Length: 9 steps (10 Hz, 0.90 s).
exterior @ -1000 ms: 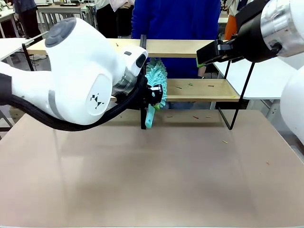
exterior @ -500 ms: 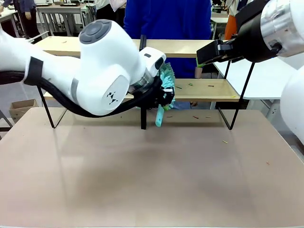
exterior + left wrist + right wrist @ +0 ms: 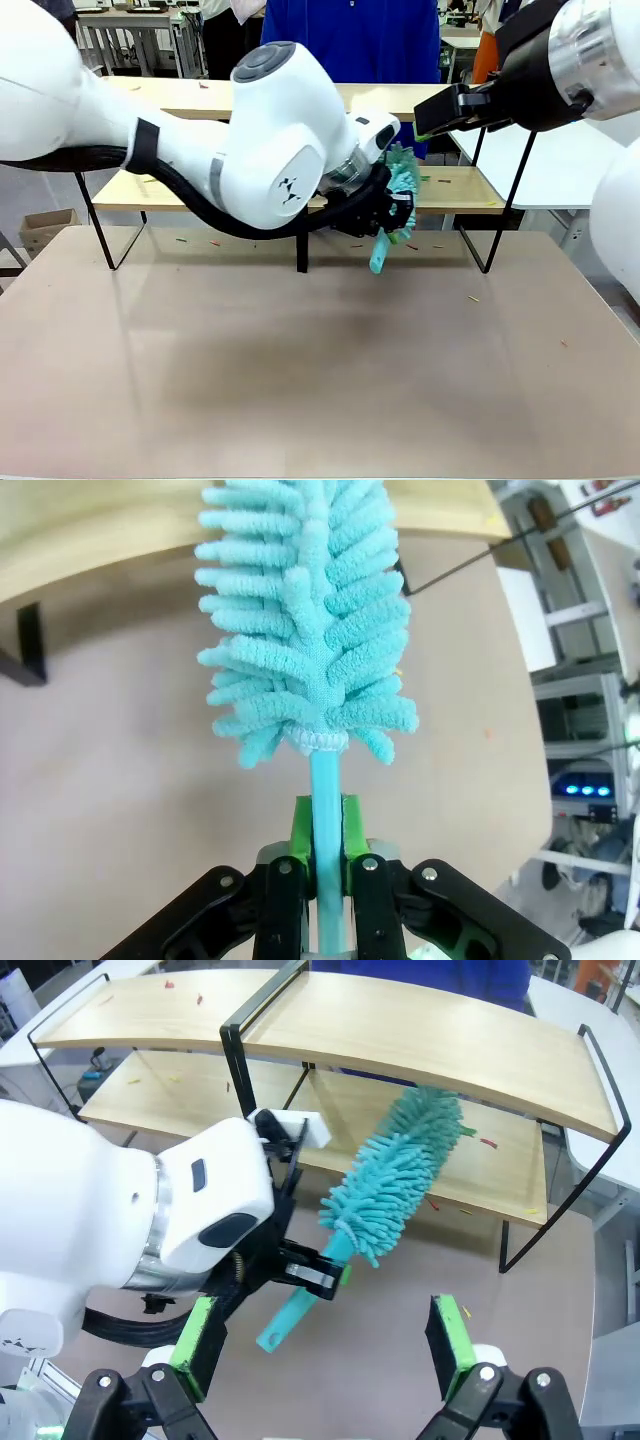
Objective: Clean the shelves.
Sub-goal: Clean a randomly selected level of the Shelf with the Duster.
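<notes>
Beige surface carries the shelves; left fingers clamp the duster (right fingers apart, empty); best sweep its fluff lightly along the lower board.

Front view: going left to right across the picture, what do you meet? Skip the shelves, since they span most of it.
A cardboard box → left arm → teal duster → right gripper.
</notes>
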Motion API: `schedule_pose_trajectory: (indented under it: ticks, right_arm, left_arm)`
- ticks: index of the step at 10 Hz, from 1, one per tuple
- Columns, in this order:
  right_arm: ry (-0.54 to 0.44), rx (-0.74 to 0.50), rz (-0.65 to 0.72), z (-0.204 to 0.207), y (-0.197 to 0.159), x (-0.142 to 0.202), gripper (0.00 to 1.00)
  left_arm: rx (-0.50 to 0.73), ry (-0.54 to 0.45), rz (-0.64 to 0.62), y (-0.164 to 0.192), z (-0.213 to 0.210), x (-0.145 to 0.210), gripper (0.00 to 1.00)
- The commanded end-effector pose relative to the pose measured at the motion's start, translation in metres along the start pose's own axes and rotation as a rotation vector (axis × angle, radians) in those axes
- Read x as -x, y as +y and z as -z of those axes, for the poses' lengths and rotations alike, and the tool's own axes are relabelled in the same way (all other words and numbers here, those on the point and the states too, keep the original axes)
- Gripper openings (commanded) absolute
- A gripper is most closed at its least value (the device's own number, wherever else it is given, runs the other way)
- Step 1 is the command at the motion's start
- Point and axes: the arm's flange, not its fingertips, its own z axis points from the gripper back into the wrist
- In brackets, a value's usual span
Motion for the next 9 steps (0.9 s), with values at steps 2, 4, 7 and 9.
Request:
schedule_pose_trajectory:
  ticks: [2,4,7,9]
  right_arm:
    - [0.000,-0.005,0.004,0.001,0.000,0.000,1.00]
    - [0.000,-0.005,0.004,0.001,0.000,0.000,1.00]
    - [0.000,-0.005,0.004,0.001,0.000,0.000,1.00]
    - [0.000,-0.005,0.004,0.001,0.000,0.000,1.00]
  left_arm:
    - [0.033,0.006,0.030,-0.013,0.002,-0.022,0.13]
    - [0.060,0.048,0.050,-0.021,0.013,-0.030,0.13]
    - [0.083,0.106,0.099,-0.031,0.019,-0.041,0.13]
    - [0.108,0.154,0.172,-0.035,0.022,-0.041,0.13]
